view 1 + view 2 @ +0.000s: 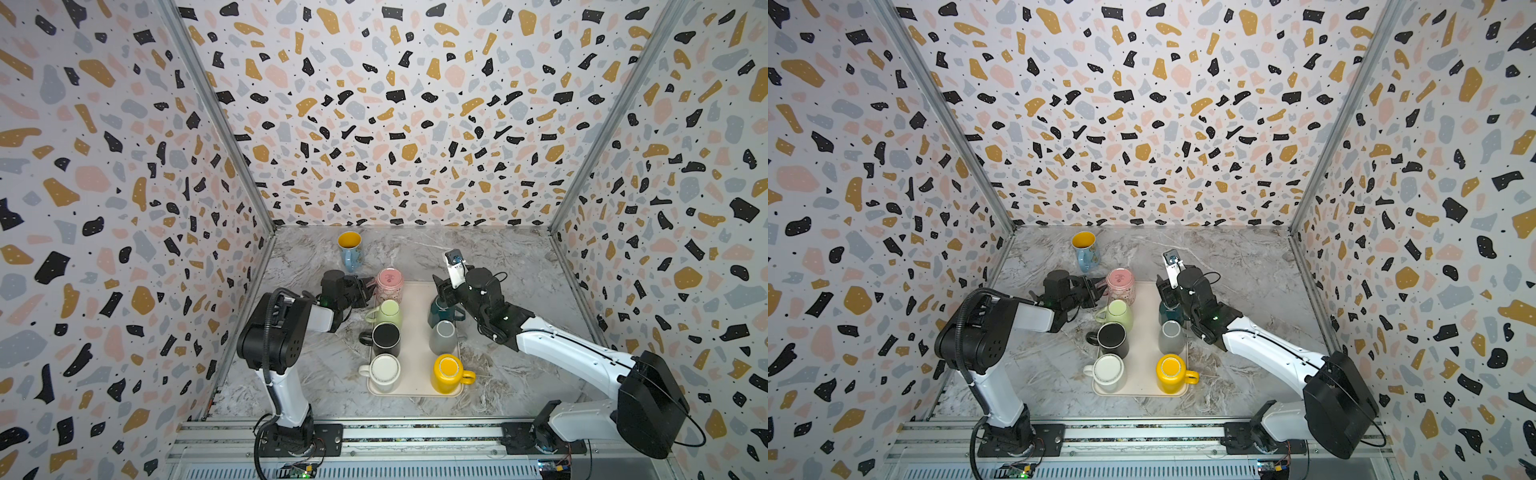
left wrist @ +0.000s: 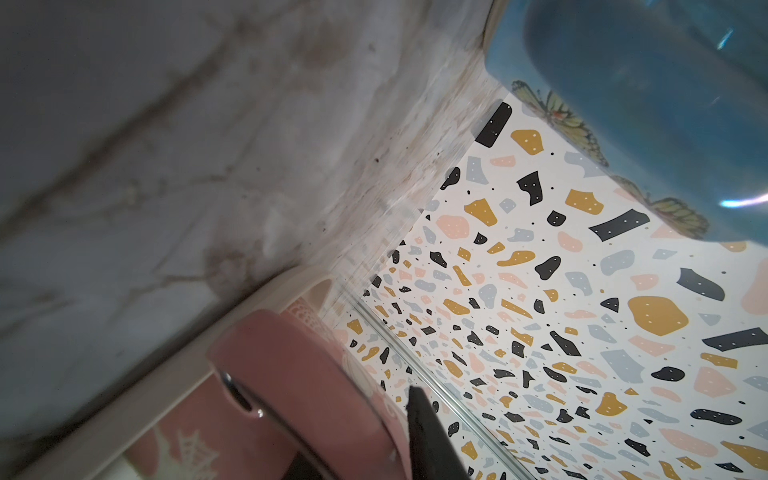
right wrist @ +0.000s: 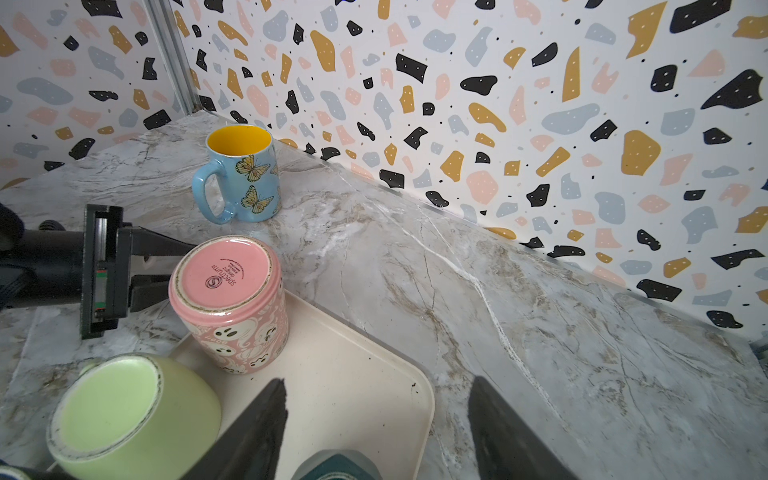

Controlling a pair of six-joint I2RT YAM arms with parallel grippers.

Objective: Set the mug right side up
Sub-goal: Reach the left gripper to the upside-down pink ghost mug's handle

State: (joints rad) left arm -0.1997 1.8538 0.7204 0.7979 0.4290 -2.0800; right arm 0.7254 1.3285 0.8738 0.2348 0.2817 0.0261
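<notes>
The pink ghost-patterned mug (image 1: 389,284) (image 1: 1120,284) (image 3: 228,299) stands upside down, base up, on the far left corner of the cream tray (image 3: 353,374). My left gripper (image 1: 368,291) (image 3: 160,268) reaches in level from the left, with its jaws closed round the mug's handle (image 2: 299,374). One black finger (image 2: 428,436) lies against that handle. My right gripper (image 1: 442,291) (image 3: 378,386) hangs open over the tray's far right. An upside-down teal mug (image 3: 336,465) sits below, between its spread fingers, and is not gripped.
A blue butterfly mug (image 1: 350,249) (image 3: 245,174) stands upright on the marble behind the tray. On the tray sit green (image 1: 386,313), black (image 1: 386,338), white (image 1: 384,372), grey (image 1: 444,336) and yellow (image 1: 449,372) mugs. Patterned walls close in on three sides.
</notes>
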